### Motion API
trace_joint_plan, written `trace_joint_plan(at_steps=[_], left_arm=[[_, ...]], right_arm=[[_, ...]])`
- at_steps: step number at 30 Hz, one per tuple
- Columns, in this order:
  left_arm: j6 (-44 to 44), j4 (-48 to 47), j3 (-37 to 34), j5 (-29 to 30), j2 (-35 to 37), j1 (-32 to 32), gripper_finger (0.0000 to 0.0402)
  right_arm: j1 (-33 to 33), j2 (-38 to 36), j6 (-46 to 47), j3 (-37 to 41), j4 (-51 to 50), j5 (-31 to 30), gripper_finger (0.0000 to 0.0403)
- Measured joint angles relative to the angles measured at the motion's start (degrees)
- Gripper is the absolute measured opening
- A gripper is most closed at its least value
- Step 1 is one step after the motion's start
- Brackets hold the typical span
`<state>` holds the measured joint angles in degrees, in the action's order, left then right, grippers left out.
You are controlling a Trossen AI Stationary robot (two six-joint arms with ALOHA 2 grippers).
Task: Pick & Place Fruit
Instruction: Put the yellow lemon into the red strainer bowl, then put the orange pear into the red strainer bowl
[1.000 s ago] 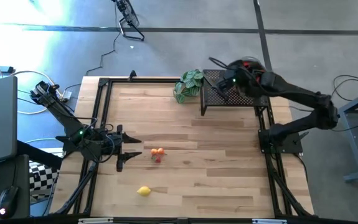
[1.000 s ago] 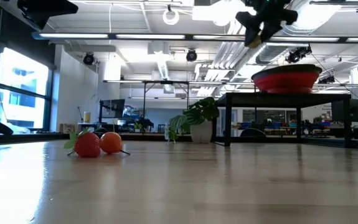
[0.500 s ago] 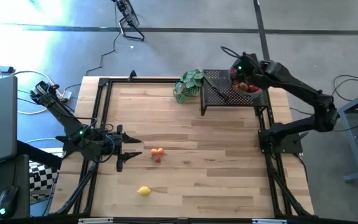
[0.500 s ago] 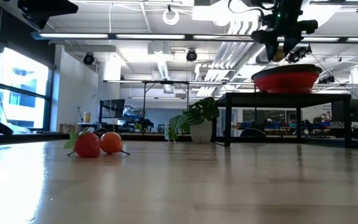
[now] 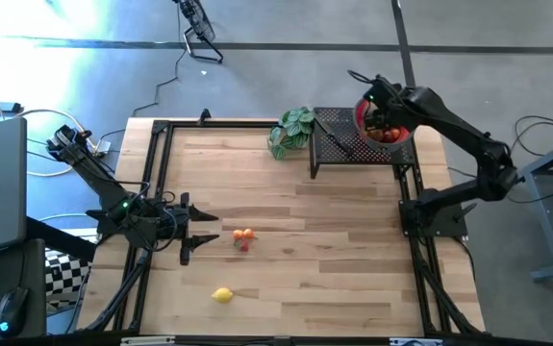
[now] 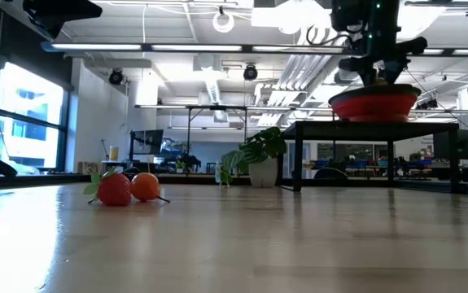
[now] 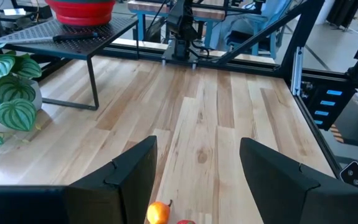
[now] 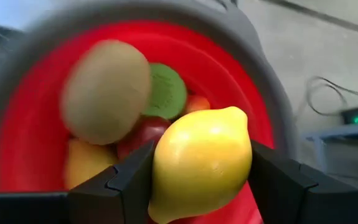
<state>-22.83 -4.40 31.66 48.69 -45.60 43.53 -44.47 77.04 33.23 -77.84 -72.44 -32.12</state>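
My right gripper [image 5: 379,115] hangs over the red bowl [image 5: 394,139] on the black stand and is shut on a yellow lemon [image 8: 200,162]. The bowl [image 8: 23,143] holds several fruits, among them a brown kiwi [image 8: 107,90], a green one [image 8: 166,90] and a dark red one [image 8: 142,134]. On the table lie an orange fruit [image 5: 245,233] touching a red one [image 5: 244,245], and another lemon [image 5: 222,295] nearer the near edge. My left gripper [image 5: 202,240] waits open just left of the orange and red pair [image 7: 158,213]. My right gripper pinches the lemon between its two fingers, one finger [image 8: 129,180] on each side of its body [image 8: 166,168]. The fingers come from above, pointing down into the bowl. The lemon is lifted clear, above the fruits lying in the bowl.
The black mesh stand [image 5: 339,144] fills the table's far right corner, with the bowl [image 6: 373,104] on top. A green leafy plant [image 5: 292,130] stands left of it at the far edge. Black frame rails [image 5: 156,183] run along the table's sides.
My right gripper has moved toward the table's right, from over the stand's left part to over the red bowl, and has come down close to the bowl's rim, keeping hold of the lemon. The fruits on the table have kept still.
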Motion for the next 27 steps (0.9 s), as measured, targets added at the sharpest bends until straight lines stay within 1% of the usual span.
trace_joint_plan(at_steps=[8,11,18,21,24,27], left_arm=[[0.0,0.0,0.0,0.0,0.0,0.0,0.0222],[0.0,0.0,0.0,0.0,0.0,0.0,0.0222],[0.0,0.0,0.0,0.0,0.0,0.0,0.0222],[0.0,0.0,0.0,0.0,0.0,0.0,0.0222],[0.0,0.0,0.0,0.0,0.0,0.0,0.0222],[0.0,0.0,0.0,0.0,0.0,0.0,0.0222]], right_arm=[[-1.1,2.6,-0.1,0.0,-1.1,1.0,0.0215],[-1.1,3.1,-2.3,0.0,-1.1,0.9,0.022],[-1.1,3.2,-5.0,0.0,-1.0,0.0,0.0266],[-1.1,3.2,-6.5,0.0,-1.0,-1.0,0.0278],[-0.9,3.1,-9.3,0.0,-1.1,-0.9,0.0278],[-0.2,2.9,-11.2,0.0,-1.1,-0.9,0.0267]])
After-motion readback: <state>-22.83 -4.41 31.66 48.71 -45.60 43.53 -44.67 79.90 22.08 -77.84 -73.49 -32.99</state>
